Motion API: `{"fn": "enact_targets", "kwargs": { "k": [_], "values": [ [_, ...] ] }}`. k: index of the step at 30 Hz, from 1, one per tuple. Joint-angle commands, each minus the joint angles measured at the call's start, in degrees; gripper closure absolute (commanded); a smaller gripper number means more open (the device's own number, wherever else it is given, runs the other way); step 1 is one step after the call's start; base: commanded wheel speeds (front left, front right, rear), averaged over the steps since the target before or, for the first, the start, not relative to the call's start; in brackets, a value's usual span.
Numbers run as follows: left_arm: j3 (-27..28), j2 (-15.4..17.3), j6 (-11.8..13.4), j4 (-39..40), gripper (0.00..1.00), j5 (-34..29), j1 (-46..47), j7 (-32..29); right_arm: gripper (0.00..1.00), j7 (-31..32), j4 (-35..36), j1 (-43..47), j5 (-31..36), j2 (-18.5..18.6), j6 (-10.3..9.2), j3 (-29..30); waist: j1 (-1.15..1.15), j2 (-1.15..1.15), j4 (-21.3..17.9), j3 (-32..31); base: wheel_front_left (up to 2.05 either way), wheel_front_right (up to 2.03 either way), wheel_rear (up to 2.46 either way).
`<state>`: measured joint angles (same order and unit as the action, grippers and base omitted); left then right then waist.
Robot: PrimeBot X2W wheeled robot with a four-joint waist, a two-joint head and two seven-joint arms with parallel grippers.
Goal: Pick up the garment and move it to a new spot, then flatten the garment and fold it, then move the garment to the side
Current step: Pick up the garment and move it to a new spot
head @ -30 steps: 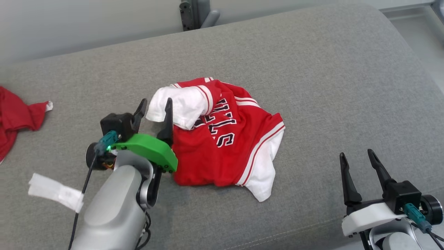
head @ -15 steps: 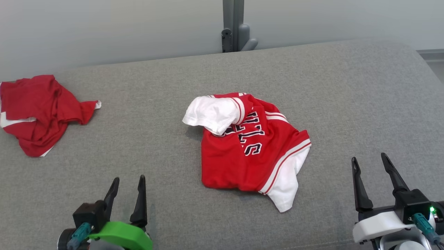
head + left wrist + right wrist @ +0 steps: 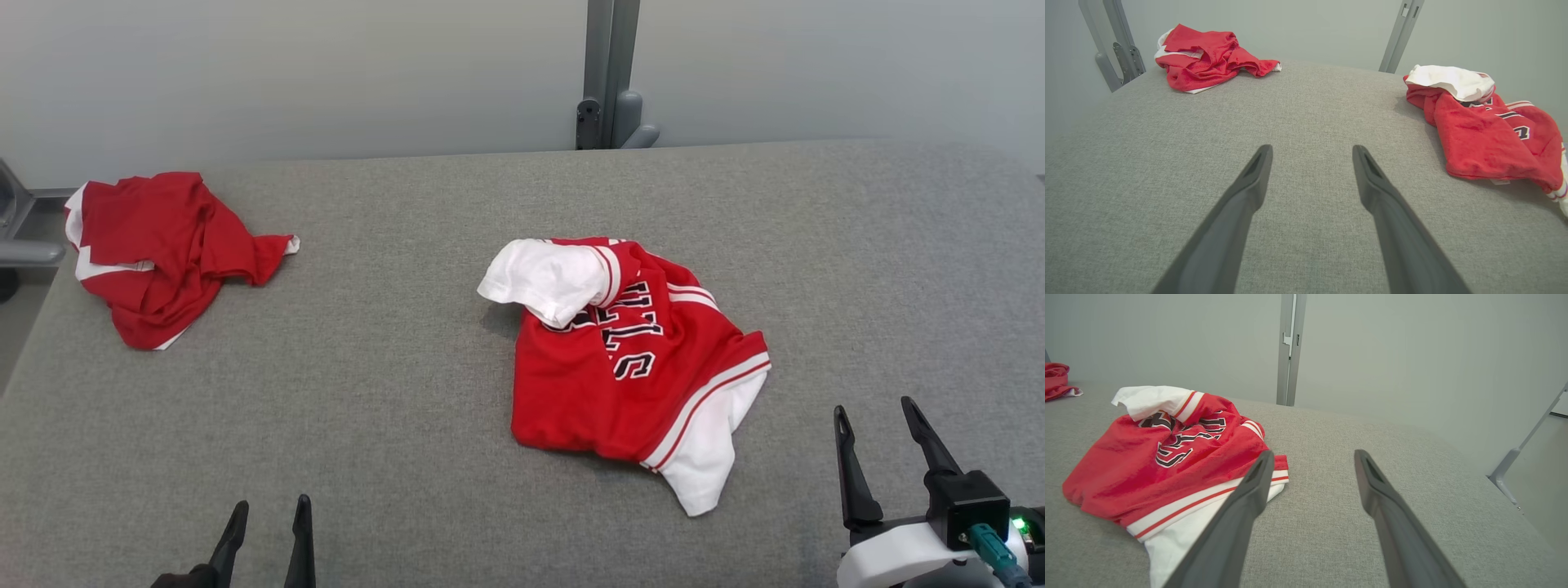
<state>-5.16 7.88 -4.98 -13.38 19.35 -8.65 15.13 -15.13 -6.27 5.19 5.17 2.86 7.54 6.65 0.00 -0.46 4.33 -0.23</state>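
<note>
Left tool (image 3: pixel 272 501) withdrawn from jersey (image 3: pixel 604 384), now well apart, wide open, empty. Right tool (image 3: pixel 873 406) likewise open, near white hem (image 3: pixel 706 465). Jersey crumpled at middle of tabletop (image 3: pixel 392 392). Suggest: pinch single layer at hem and sleeve (image 3: pixel 547 278), lift clear.

We see soft, even, bright light from overhead. The garment (image 3: pixel 629 384) casts only a faint, short shadow on the grey worktop (image 3: pixel 392 392) beside it. Our wrist views bow the worktop toward their edges; focus is sharp.

Garment (image 3: pixel 604 392): black lettering, partly hidden, reads "…LLS".
</note>
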Motion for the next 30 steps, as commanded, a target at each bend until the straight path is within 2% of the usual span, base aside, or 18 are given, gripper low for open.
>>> {"fn": "enact_targets", "kwargs": {
  "k": [1, 8, 30],
  "values": [
    [0.81, -0.72, -0.91, 0.52, 0.00, -1.37, -0.75, 0.02, 0.00, -0.04, -0.40, 0.55, 0.37, 0.05, -0.10, 0.26, 0.00, 0.46, 0.30, -0.09, 0.00, 0.00, 0.00],
    [1.93, -2.11, -2.46, 1.60, 0.00, -3.97, 0.44, 0.02, 0.00, -0.04, -1.35, 0.10, -0.18, 0.05, -0.10, 0.15, 0.00, 0.46, -0.07, 0.05, 0.00, 0.00, 0.00],
    [0.65, -0.95, -2.57, 2.31, 0.00, -3.73, 1.59, 0.03, 0.00, -0.04, -1.97, -0.73, -1.20, 0.06, -0.10, -0.71, 0.00, 0.46, -1.85, 0.17, 0.00, 0.00, 0.00]
  ]
}}
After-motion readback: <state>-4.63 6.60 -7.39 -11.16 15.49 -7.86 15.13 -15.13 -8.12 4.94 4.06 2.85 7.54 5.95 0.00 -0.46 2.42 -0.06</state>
